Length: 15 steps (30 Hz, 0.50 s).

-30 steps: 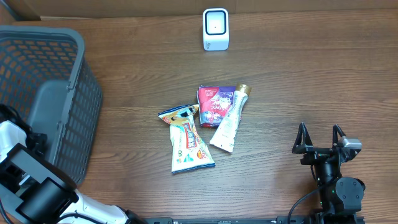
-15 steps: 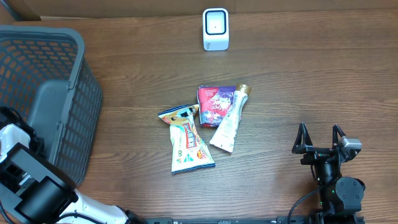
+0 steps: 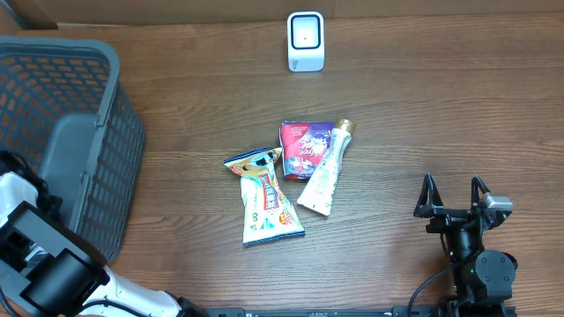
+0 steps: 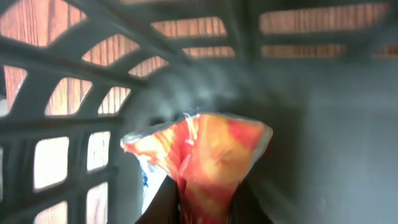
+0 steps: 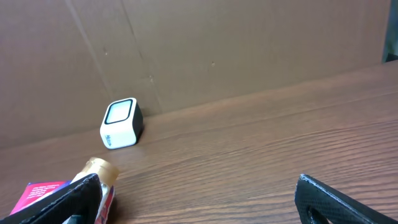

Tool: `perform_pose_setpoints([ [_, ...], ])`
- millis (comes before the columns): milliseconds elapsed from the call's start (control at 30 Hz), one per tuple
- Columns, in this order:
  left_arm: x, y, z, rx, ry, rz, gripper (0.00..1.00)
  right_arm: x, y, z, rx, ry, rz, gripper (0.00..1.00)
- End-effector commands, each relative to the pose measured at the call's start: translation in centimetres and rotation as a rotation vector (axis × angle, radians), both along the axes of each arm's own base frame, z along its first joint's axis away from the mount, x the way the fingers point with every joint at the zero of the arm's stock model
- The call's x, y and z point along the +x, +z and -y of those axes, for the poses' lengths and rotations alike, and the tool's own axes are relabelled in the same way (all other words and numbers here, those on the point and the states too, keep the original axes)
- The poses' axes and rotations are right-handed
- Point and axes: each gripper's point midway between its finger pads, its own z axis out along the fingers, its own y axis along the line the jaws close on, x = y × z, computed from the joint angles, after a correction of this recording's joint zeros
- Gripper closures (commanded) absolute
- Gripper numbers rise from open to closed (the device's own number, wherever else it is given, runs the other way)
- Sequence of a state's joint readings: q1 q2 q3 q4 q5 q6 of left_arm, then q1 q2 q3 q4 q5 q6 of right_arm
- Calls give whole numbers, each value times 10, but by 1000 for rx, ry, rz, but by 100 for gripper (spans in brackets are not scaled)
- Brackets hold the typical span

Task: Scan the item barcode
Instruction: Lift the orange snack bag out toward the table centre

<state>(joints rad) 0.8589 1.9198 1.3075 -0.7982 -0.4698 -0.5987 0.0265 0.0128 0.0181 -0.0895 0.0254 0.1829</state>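
Down the left side of the overhead view: mesh basket point(image 3: 110, 79) on the worktop point(image 3: 423, 106), left arm point(image 3: 35, 238) dipping into it from the bottom corner, largely cut off by the frame edge. Whatever it holds not discernible from up here. At top centre, white scanner point(image 3: 306, 40). Mid-worktop, well apart from the basket: snack bag point(image 3: 267, 198), red pouch point(image 3: 304, 145) and tube point(image 3: 324, 172), the tube overlapping the pouch, cap end toward the far edge. Lower right: right end effector point(image 3: 453, 183), fingers spread wide, nothing between them.

Left wrist view: left end effector point(image 4: 204, 205) clamped on the lower end of an orange-red packet point(image 4: 205, 149), down inside the basket, lattice to the left and solid grey behind. Packet pointing up the frame from the pinch, long axis roughly in line with the fingers, top edge flared wide and crumpled. All blurred; print unreadable, fingers only dark shapes at the bottom edge.

Right wrist view: scanner near a cardboard wall point(image 5: 217, 50), window tilted upward. Tube cap and pouch corner partly hidden behind one finger point(image 5: 62, 199). Fingers apart, bare worktop between.
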Motion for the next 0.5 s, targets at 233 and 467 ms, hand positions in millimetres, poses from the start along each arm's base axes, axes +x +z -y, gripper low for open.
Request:
perform_pose_setpoints([
  [233,126,155,-1,-27,-420,377,96,0,-1,1,-1,-2,7,0],
  [467,196,275,84,-34,-895,629,96,0,-1,1,-1,-2,7,0],
])
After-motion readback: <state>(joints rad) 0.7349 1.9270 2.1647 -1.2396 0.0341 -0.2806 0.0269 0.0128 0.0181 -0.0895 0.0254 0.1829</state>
